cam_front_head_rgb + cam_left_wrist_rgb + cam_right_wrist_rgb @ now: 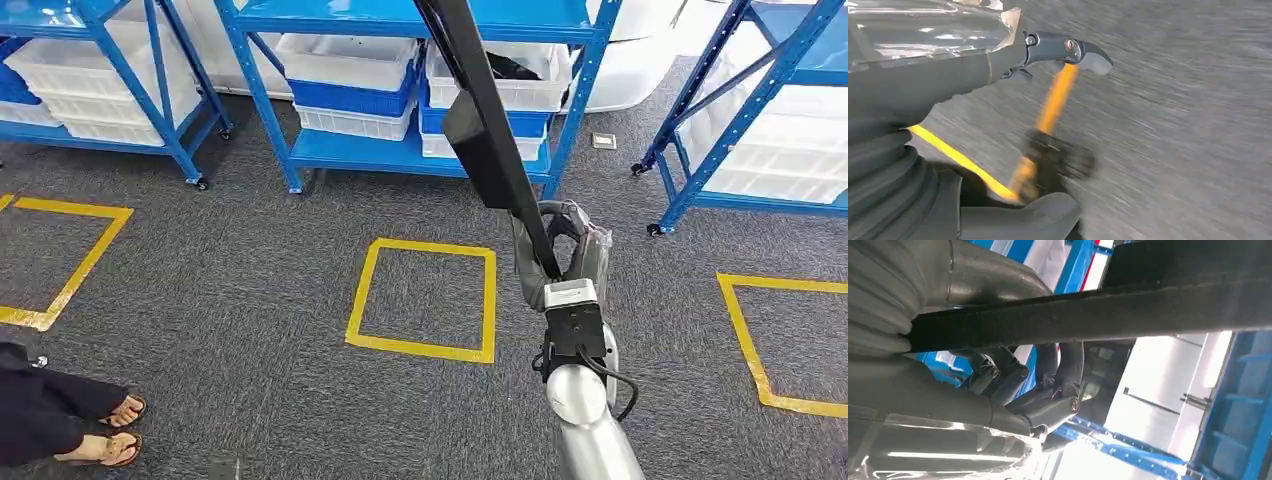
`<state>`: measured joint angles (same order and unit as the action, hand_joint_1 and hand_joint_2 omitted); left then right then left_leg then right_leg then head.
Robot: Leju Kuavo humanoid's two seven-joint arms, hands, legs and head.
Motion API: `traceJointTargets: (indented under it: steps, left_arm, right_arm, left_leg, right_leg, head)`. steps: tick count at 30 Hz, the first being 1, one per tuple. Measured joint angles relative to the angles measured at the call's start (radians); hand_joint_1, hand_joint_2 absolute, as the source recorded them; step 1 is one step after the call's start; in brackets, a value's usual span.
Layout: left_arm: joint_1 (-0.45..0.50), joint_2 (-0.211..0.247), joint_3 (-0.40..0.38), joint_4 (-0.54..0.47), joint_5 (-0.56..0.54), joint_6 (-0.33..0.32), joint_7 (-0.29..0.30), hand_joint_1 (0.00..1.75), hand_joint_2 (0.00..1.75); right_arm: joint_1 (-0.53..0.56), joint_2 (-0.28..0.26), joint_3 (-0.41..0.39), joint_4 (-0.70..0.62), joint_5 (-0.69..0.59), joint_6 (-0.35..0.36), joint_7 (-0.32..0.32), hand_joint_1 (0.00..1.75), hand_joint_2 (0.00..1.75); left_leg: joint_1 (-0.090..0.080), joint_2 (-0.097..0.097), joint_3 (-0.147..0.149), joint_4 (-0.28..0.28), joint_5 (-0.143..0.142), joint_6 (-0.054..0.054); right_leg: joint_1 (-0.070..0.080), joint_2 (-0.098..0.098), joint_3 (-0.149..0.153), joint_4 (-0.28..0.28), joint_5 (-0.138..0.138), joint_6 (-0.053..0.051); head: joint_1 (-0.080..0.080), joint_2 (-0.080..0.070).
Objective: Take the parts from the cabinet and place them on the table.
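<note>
Right hand carrying long black bar clear of the blue steel rack

We find the right hand [563, 250] wrapped round the lower end of a long, flat, matte black bar [480, 110], which slants up across the blue steel rack [400, 150]. We judge its overhang may snag the rack's white plastic bins [350, 60] or twist loose in turning. The left hand [1068, 50] holds nothing; its fingers stand wide open

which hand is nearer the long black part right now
Right. The right hand grips the long black part at its lower end. The left hand hangs over the grey carpet by a yellow tape line, apart from the part.
</note>
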<state>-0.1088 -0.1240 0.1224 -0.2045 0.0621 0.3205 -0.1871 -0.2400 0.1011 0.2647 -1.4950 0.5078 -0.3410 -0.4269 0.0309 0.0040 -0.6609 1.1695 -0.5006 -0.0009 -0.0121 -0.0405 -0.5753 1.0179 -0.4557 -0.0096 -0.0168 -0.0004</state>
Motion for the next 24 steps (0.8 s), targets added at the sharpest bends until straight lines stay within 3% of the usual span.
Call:
traceJointTargets:
  steps: [1,2,3,6,7,8,9,11,12,13,14,15,16,17,18,21,22,23,24]
  left_arm:
    - [0.004,0.001,-0.018,0.002,-0.017,0.006,0.045,0.00,1.75]
    - [0.005,0.001,-0.035,0.002,-0.032,0.010,0.081,0.00,1.75]
    - [0.008,0.000,-0.051,0.003,-0.047,0.012,0.105,0.00,1.75]
    - [0.020,0.001,-0.103,0.014,-0.102,0.018,0.229,0.00,1.75]
    - [0.026,0.000,-0.120,0.017,-0.116,0.017,0.265,0.00,1.75]
    - [0.032,-0.003,-0.137,0.018,-0.132,0.013,0.289,0.00,1.75]
    - [0.032,-0.003,-0.155,0.019,-0.153,0.005,0.313,0.00,1.75]
    - [0.033,-0.005,-0.191,0.022,-0.178,-0.006,0.339,0.00,1.75]
    - [0.035,-0.005,-0.203,0.023,-0.183,-0.007,0.346,0.00,1.75]
    - [0.039,-0.005,-0.216,0.024,-0.188,-0.009,0.351,0.00,1.75]
    - [0.041,-0.005,-0.223,0.024,-0.189,-0.009,0.353,0.00,1.75]
    - [0.042,-0.005,-0.230,0.025,-0.189,-0.009,0.355,0.00,1.75]
    - [0.042,-0.006,-0.238,0.025,-0.190,-0.010,0.355,0.00,1.75]
    - [0.042,-0.010,-0.242,0.025,-0.190,-0.010,0.355,0.00,1.75]
    - [0.041,-0.010,-0.246,0.025,-0.190,-0.010,0.355,0.00,1.75]
    - [0.046,-0.011,-0.258,0.026,-0.191,-0.012,0.356,0.00,1.75]
    - [0.046,-0.009,-0.259,0.026,-0.190,-0.011,0.356,0.00,1.75]
    - [0.048,-0.009,-0.261,0.026,-0.191,-0.009,0.355,0.00,1.75]
    - [0.047,-0.008,-0.264,0.026,-0.196,-0.005,0.347,0.00,1.75]
  right_arm:
    - [0.000,0.002,0.000,-0.004,0.004,0.000,0.001,1.75,1.75]
    - [0.001,0.003,0.001,-0.010,0.007,0.001,0.002,1.75,1.75]
    - [-0.001,0.003,0.000,-0.016,0.011,0.001,0.003,1.75,1.75]
    - [-0.002,0.011,0.006,-0.020,0.022,0.002,0.009,1.75,1.75]
    - [-0.002,0.012,0.008,-0.023,0.024,0.002,0.010,1.75,1.75]
    - [-0.002,0.013,0.009,-0.026,0.026,0.002,0.011,1.75,1.75]
    - [-0.002,0.012,0.009,-0.028,0.026,0.002,0.011,1.75,1.75]
    - [0.002,0.010,0.009,-0.028,0.029,0.003,0.017,1.75,1.75]
    - [0.004,0.010,0.009,-0.028,0.029,0.005,0.018,1.75,1.75]
    - [0.005,0.010,0.009,-0.028,0.032,0.010,0.018,1.75,1.75]
    - [0.005,0.010,0.010,-0.028,0.032,0.011,0.019,1.75,1.75]
    - [0.004,0.010,0.010,-0.028,0.032,0.012,0.019,1.75,1.75]
    - [0.004,0.010,0.010,-0.030,0.032,0.013,0.019,1.75,1.75]
    - [0.003,0.010,0.010,-0.032,0.033,0.013,0.019,1.75,1.75]
    - [0.004,0.011,0.010,-0.032,0.033,0.014,0.019,1.75,1.75]
    - [0.002,0.013,0.012,-0.033,0.034,0.015,0.019,1.75,1.75]
    - [0.002,0.016,0.013,-0.034,0.034,0.017,0.019,1.75,1.75]
    - [0.002,0.019,0.016,-0.034,0.034,0.018,0.019,1.75,1.75]
    - [0.002,0.021,0.016,-0.036,0.035,0.018,0.019,1.75,1.75]
  left_leg:
    - [-0.006,0.026,0.068,-0.095,0.020,0.010]
    - [-0.015,0.064,0.099,-0.143,0.013,0.012]
    - [-0.017,0.051,0.096,-0.144,0.019,0.010]
    - [-0.025,0.024,0.088,-0.149,0.032,0.026]
    - [-0.013,0.016,0.091,-0.161,0.050,0.032]
    - [-0.016,0.011,0.088,-0.164,0.055,0.037]
    - [-0.016,0.004,0.081,-0.163,0.060,0.045]
    - [-0.018,-0.018,0.068,-0.163,0.067,0.048]
    - [-0.020,-0.029,0.064,-0.162,0.071,0.048]
    - [-0.022,-0.039,0.061,-0.162,0.073,0.048]
    - [-0.024,-0.049,0.060,-0.161,0.075,0.046]
    - [-0.026,-0.060,0.061,-0.161,0.076,0.045]
    - [-0.027,-0.070,0.061,-0.161,0.078,0.043]
    - [-0.024,-0.076,0.060,-0.161,0.080,0.041]
    - [-0.031,-0.085,0.058,-0.161,0.080,0.035]
    - [-0.027,-0.098,0.052,-0.166,0.089,0.020]
    - [-0.027,-0.092,0.046,-0.159,0.084,0.017]
    - [-0.030,-0.054,0.038,-0.138,0.066,0.011]
    - [-0.027,-0.028,0.009,-0.077,0.024,0.004]
  right_leg:
    - [0.002,-0.006,0.002,0.000,0.001,0.001]
    - [0.011,-0.015,0.004,0.002,0.000,0.004]
    - [0.013,-0.020,0.004,0.002,-0.001,0.008]
    - [0.010,-0.048,0.008,-0.008,0.008,0.027]
    - [0.013,-0.039,-0.002,0.002,0.004,0.033]
    - [0.008,-0.004,-0.015,0.034,-0.023,0.032]
    - [0.006,0.018,-0.044,0.100,-0.062,0.025]
    - [0.006,0.032,-0.115,0.260,-0.133,0.021]
    - [0.007,0.034,-0.134,0.306,-0.146,0.025]
    - [0.007,0.036,-0.127,0.297,-0.138,0.030]
    - [0.007,0.037,-0.094,0.243,-0.115,0.035]
    - [0.007,0.042,-0.043,0.148,-0.079,0.040]
    - [0.008,0.058,0.013,0.043,-0.043,0.039]
    - [0.010,0.088,0.038,-0.019,-0.031,0.030]
    - [0.016,0.082,0.040,-0.025,-0.026,0.023]
    - [0.021,0.066,0.040,-0.025,-0.018,0.011]
    - [-0.008,0.056,0.046,-0.036,-0.009,0.000]
    - [-0.003,0.048,0.048,-0.038,-0.008,-0.003]
    - [-0.003,0.040,0.049,-0.038,-0.008,-0.012]
  head:
    - [-0.001,0.000]
    - [-0.001,0.000]
    - [0.005,0.000]
    - [0.004,0.000]
    - [0.005,0.000]
    - [0.006,0.000]
    - [0.007,0.000]
    - [0.009,0.000]
    - [0.010,0.000]
    - [0.009,0.000]
    - [0.010,0.000]
    - [0.010,0.000]
    - [0.010,0.000]
    - [0.009,0.000]
    - [0.008,0.000]
    - [0.011,0.000]
    - [0.009,0.000]
    - [0.009,0.000]
    - [0.003,0.000]
